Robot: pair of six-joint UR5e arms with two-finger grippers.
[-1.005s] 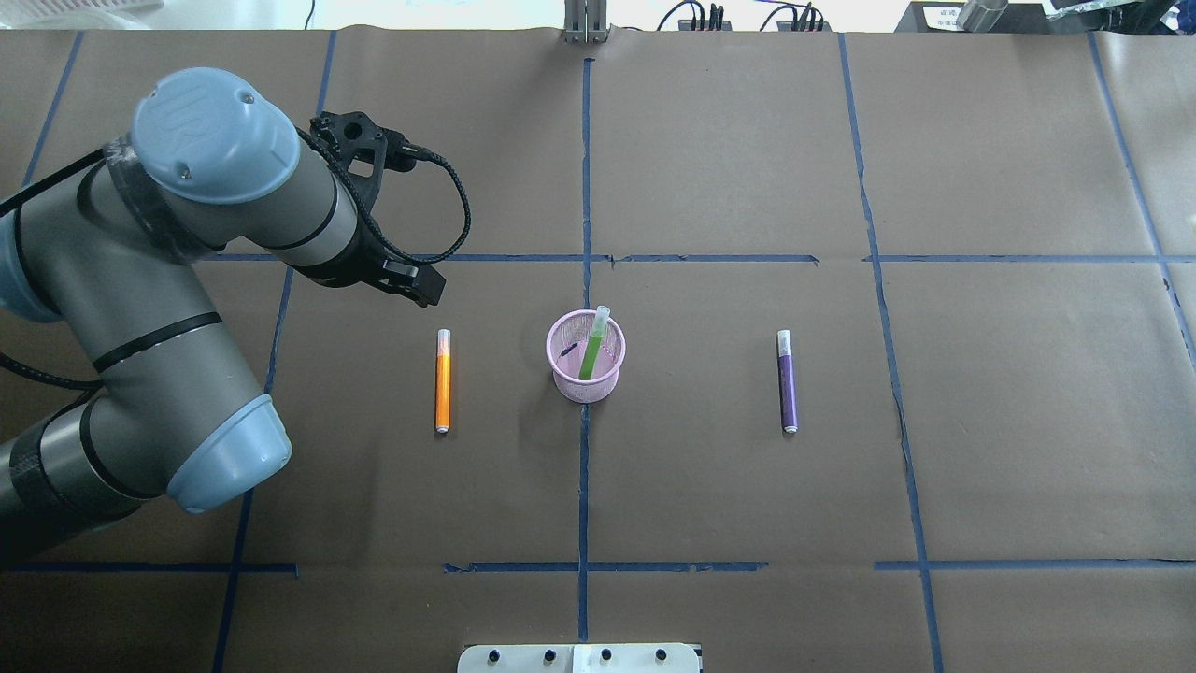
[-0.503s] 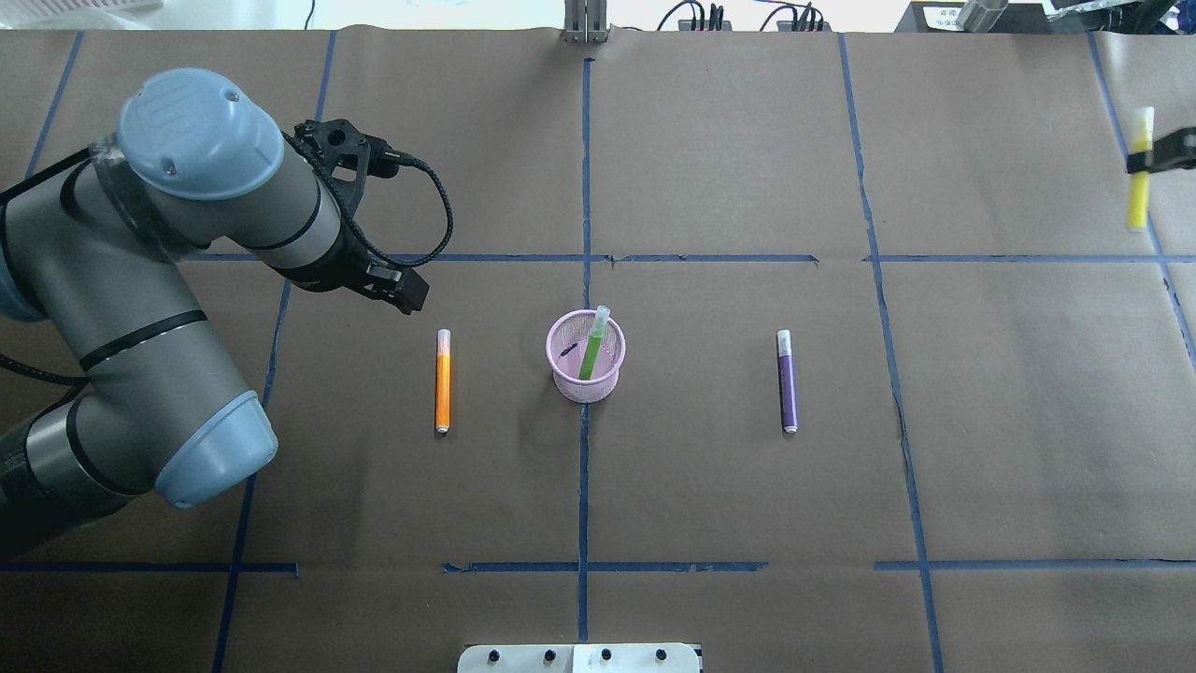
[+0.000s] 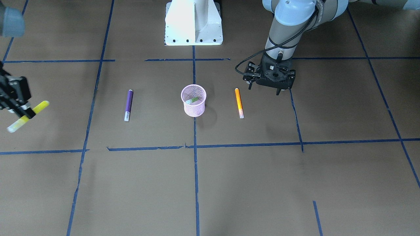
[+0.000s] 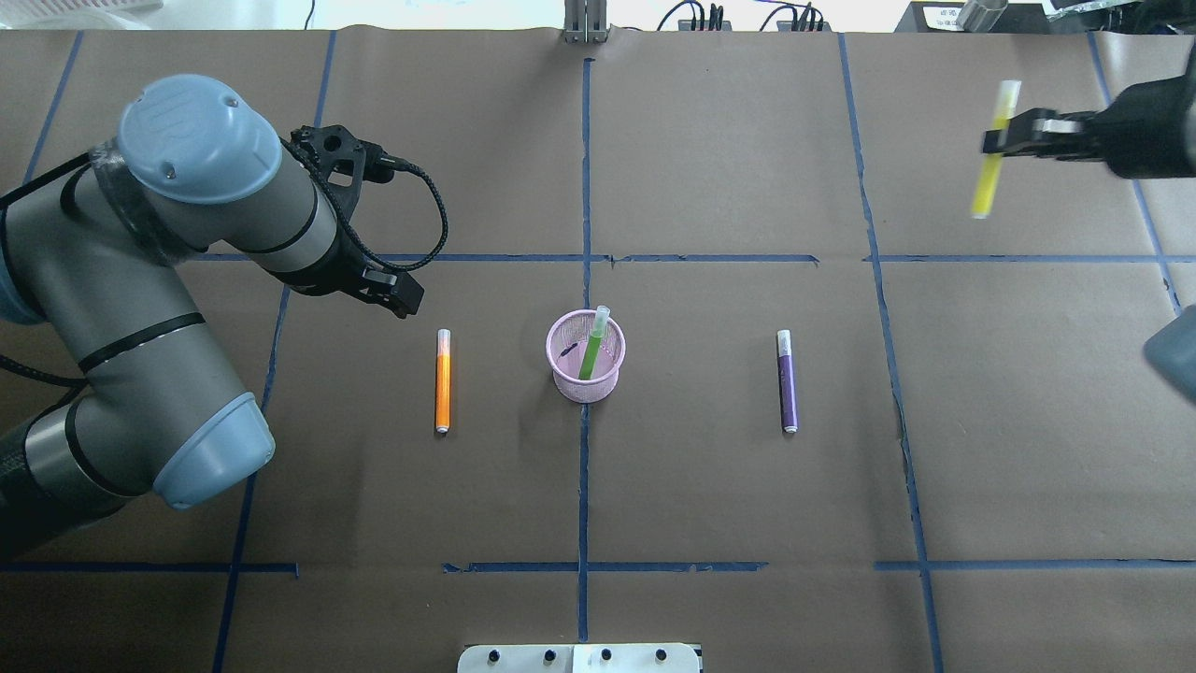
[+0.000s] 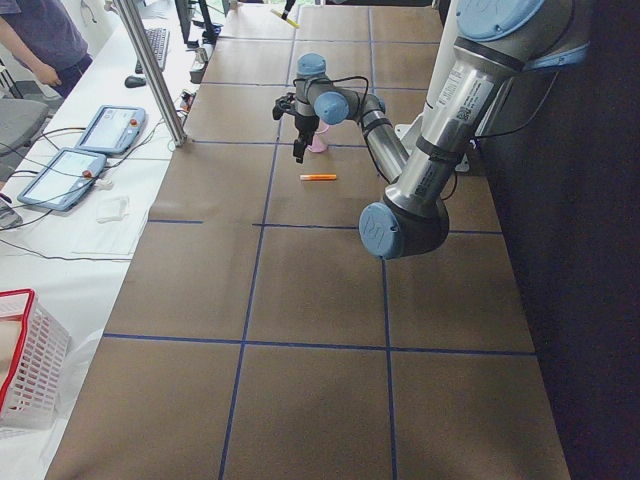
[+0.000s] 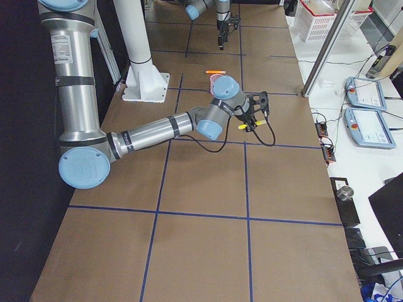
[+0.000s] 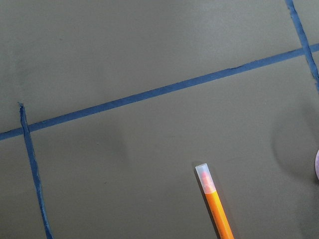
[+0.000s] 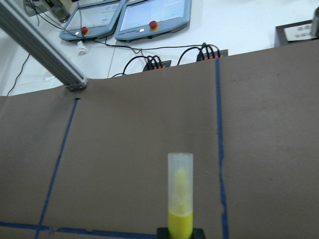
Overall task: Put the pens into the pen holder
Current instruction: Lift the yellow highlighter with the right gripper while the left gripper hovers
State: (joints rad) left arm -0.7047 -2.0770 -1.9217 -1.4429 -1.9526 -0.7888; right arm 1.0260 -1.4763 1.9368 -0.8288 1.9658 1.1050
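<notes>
The pink pen holder (image 4: pixel 586 367) stands at the table's middle, also in the front view (image 3: pixel 193 100), with a green pen (image 4: pixel 591 348) leaning in it. An orange pen (image 4: pixel 443 380) lies to its left, also in the left wrist view (image 7: pixel 214 204). A purple pen (image 4: pixel 788 380) lies to its right. My right gripper (image 4: pixel 1004 140) is shut on a yellow pen (image 4: pixel 992 150) and holds it in the air at the far right, cap up in the right wrist view (image 8: pixel 180 199). My left gripper (image 4: pixel 397 294) hovers empty just beyond and left of the orange pen's cap; its jaws look open.
Blue tape lines (image 4: pixel 585 187) divide the brown paper-covered table into squares. The robot's white base plate (image 4: pixel 579 658) sits at the near edge. Cables and a metal post (image 4: pixel 585 23) stand along the far edge.
My right gripper with the yellow pen has come in from the right edge and moved left and farther. My left arm has drawn back slightly to the left.
</notes>
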